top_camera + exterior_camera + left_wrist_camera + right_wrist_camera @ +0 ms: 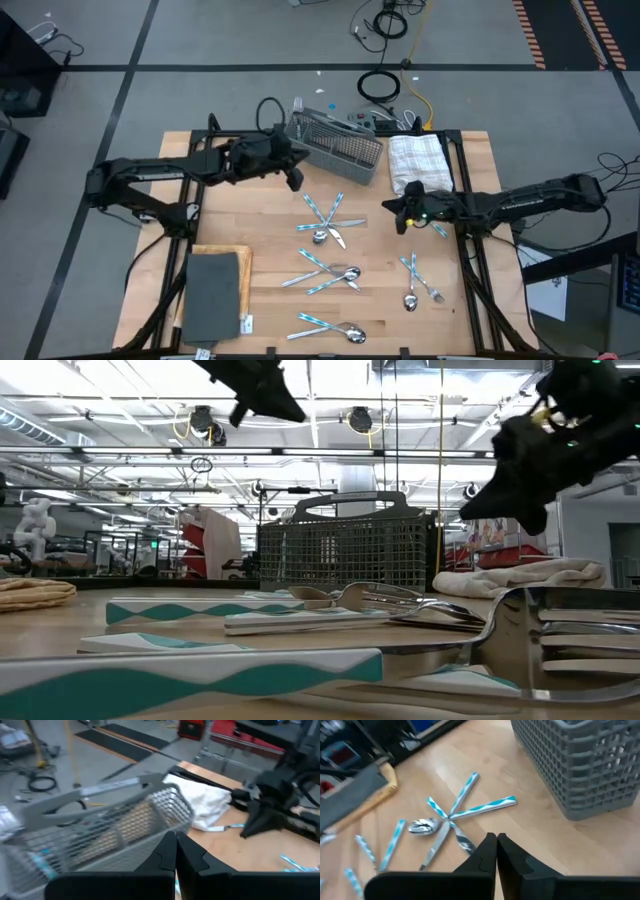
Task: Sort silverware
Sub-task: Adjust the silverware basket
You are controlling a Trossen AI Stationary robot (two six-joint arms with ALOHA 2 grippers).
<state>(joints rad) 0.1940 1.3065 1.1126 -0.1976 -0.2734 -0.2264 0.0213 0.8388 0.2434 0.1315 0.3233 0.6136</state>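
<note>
Wooden table (270, 200): silverware (325, 225) scattered, handles crossing, axes mixed.

In the low view the nearest silverware (300, 670) ran off the picture's edges, and the left wrist view showed the mesh caddy (100, 830) smeared by blur.

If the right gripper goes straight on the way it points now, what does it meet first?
Probably the crossed pile of blue-and-white-handled silverware straight ahead of the right gripper; the grey mesh caddy lies off to one side. Depth is uncertain.
</note>
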